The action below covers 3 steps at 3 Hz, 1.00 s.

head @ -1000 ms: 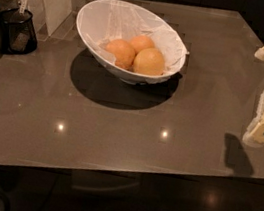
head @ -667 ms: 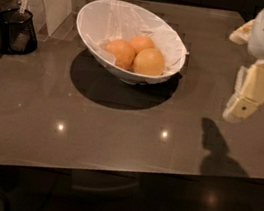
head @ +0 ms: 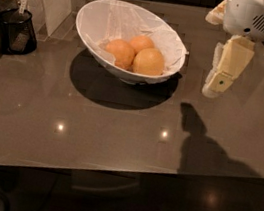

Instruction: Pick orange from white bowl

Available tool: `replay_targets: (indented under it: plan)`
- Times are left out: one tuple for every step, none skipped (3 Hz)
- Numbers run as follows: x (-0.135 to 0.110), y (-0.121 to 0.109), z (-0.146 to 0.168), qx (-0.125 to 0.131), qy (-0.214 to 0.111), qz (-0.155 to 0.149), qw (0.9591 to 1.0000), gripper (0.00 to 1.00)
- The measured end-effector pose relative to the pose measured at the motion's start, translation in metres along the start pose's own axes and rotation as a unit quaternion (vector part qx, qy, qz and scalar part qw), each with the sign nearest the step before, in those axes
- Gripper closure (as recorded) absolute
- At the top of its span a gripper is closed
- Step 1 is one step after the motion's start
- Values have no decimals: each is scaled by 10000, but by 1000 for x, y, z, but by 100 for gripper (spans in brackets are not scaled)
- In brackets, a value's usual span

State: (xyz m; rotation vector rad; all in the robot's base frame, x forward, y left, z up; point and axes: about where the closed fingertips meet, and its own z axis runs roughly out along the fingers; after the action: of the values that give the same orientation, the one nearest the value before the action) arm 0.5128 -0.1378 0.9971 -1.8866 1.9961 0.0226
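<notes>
The white bowl (head: 92, 16) stands on the far half of the glossy grey surface (head: 107, 128). Its long axis runs from far left to near right, and its slanted rim looks lower at the right end. Crinkled white paper (head: 129, 18) lines it. The orange (head: 149, 61) lies in the near right part of the bowl, against the liner and close under that lower rim. It is round, so no long axis or pointing direction can be read from it. Two smaller, deeper-orange fruits (head: 120, 53) sit touching it, one to its left and one behind it.

The hand (head: 211, 90) hangs to the right of the bowl, outside the rim and well apart from the orange, at about the same depth on the surface. It points downward, tilted slightly toward the bowl, and is clear of the surface, casting a shadow (head: 201, 145) nearer the front edge. It holds nothing; whether it is wide or narrow cannot be told from this angle.

Bare surface lies between the hand and the bowl and across the whole front. A dark container (head: 15, 31) stands at the left edge, well away from the bowl.
</notes>
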Motion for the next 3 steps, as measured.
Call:
replay_targets:
  plan:
    - [4, -24, 12, 3, -511, 553, 9972, 0]
    - [2, -50, 27, -36, -880, 1023, 9908, 0]
    - [-5, -70, 52, -312, -1039, 1279, 9858, 0]
